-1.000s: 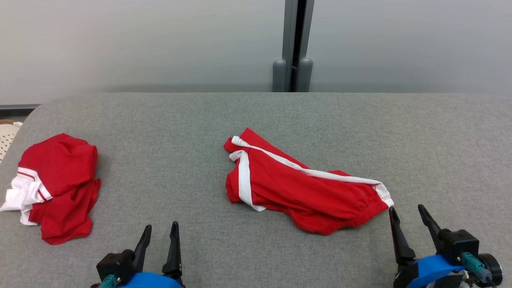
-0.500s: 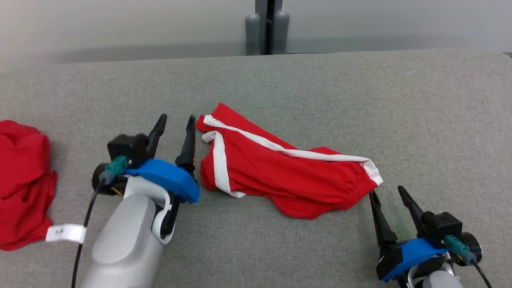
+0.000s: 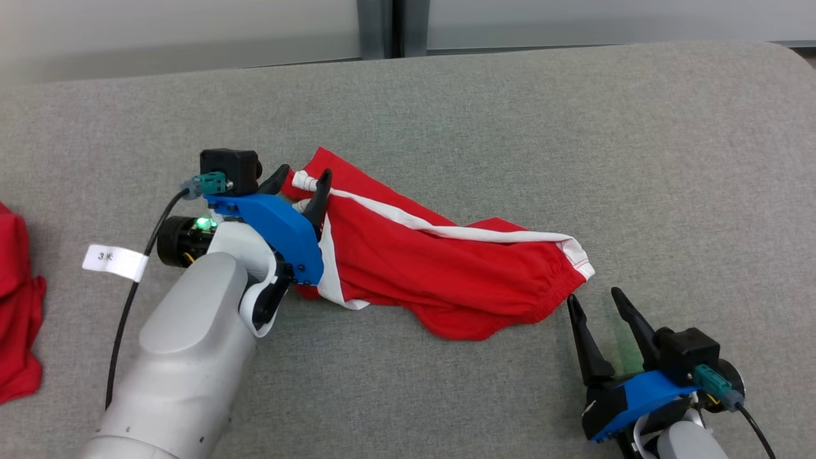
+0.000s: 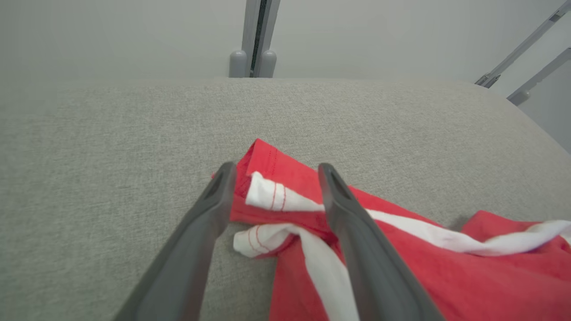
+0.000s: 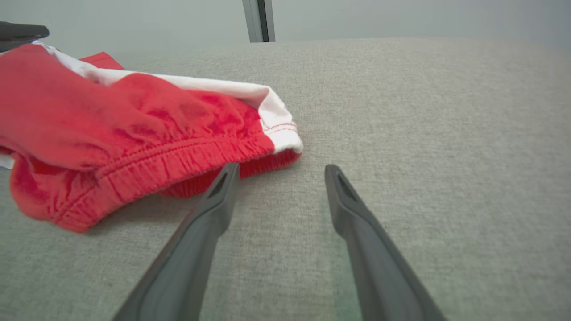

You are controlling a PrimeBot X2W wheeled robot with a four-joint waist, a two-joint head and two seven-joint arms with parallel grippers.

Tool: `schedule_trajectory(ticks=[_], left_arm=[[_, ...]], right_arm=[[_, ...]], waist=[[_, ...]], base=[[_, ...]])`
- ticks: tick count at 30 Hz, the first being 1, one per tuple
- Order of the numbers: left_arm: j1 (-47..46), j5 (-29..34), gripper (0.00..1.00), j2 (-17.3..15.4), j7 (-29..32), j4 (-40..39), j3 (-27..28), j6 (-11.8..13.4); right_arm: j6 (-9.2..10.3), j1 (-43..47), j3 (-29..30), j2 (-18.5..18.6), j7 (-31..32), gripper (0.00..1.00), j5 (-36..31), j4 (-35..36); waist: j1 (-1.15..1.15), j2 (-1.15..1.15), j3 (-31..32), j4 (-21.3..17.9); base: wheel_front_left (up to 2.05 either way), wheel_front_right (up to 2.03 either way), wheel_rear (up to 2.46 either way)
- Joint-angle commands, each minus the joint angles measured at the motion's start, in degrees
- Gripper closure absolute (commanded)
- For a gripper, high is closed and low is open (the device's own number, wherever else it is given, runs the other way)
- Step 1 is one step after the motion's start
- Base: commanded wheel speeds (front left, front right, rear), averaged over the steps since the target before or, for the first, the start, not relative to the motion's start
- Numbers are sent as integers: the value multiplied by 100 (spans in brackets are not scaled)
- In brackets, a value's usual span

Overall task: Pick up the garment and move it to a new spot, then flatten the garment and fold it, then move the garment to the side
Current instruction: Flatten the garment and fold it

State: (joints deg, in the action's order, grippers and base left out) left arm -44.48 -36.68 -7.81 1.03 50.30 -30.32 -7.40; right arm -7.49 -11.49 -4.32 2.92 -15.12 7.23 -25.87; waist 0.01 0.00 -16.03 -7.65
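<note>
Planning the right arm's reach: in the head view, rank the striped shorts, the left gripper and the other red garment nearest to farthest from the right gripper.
1. striped shorts: waistband corner just beyond the right gripper.
2. left gripper: at the shorts' opposite end.
3. other red garment: at the view's left edge.

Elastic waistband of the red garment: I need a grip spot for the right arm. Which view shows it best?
The right wrist view: the waistband lies close, gathers sharp, at the right gripper's open fingers. The head view shows it small, at the garment's right end. The left wrist view faces the opposite end.
</note>
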Motion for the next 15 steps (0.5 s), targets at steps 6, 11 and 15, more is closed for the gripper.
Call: schedule_trajectory(ticks=[6, 11, 15], left_arm=[[-254, -293, 0, -138, 287, 332, -294, -14], [-350, -453, 37, -169, 283, 472, -427, -14], [-387, -552, 100, -201, 162, 508, -542, -14]], right_arm=[[0, -129, -182, 0, -4, 0, 106, -35], [0, -112, -232, -1, -4, 0, 155, 8], [0, -76, -214, -1, -4, 0, 200, 19]], waist=[[-1, 0, -27, -112], [-1, 0, -66, -167], [-1, 0, -83, -161]], base=[[0, 0, 0], [0, 0, 0], [0, 0, 0]])
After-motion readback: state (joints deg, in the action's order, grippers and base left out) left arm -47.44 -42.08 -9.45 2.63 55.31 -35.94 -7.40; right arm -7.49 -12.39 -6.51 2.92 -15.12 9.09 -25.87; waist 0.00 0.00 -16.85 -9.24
